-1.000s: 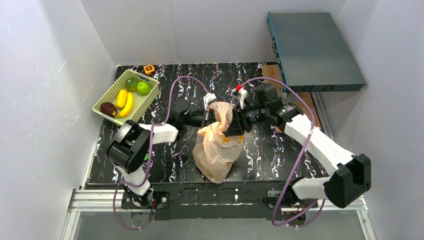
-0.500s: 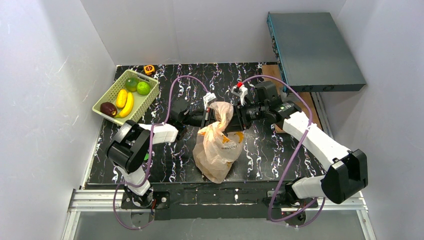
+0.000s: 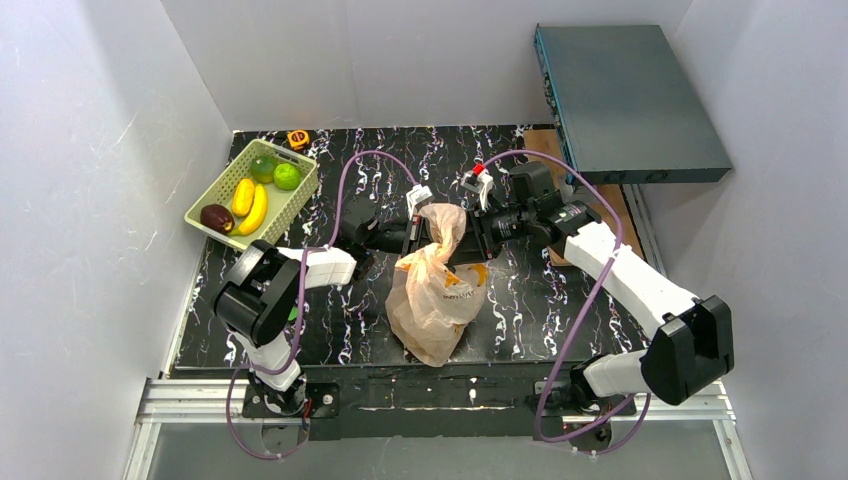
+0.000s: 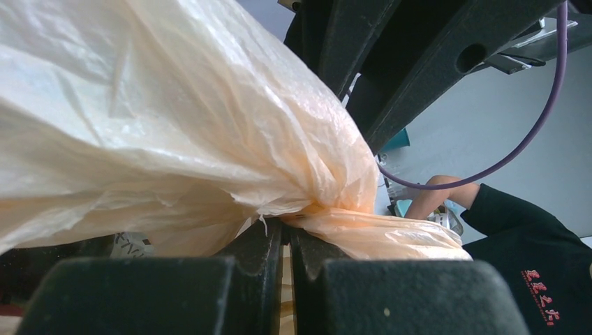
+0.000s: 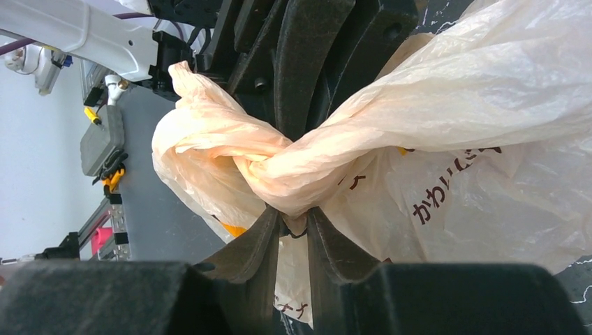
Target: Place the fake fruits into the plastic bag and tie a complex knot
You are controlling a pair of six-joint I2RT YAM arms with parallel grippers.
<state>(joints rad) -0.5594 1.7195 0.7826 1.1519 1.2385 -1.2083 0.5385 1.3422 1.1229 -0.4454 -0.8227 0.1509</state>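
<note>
Crinkly peach plastic bag (image 3: 430, 305), handles (image 5: 279, 167) twisted, fruits (image 3: 252, 205) well apart

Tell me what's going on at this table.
Both arms are working on the plastic bag in the middle of the table. The left gripper is shut on a bunched piece of it, and the right gripper pinches the twisted handles from the other side, apparently tying them. Several fake fruits lie in the green basket, not in the bag.
</note>
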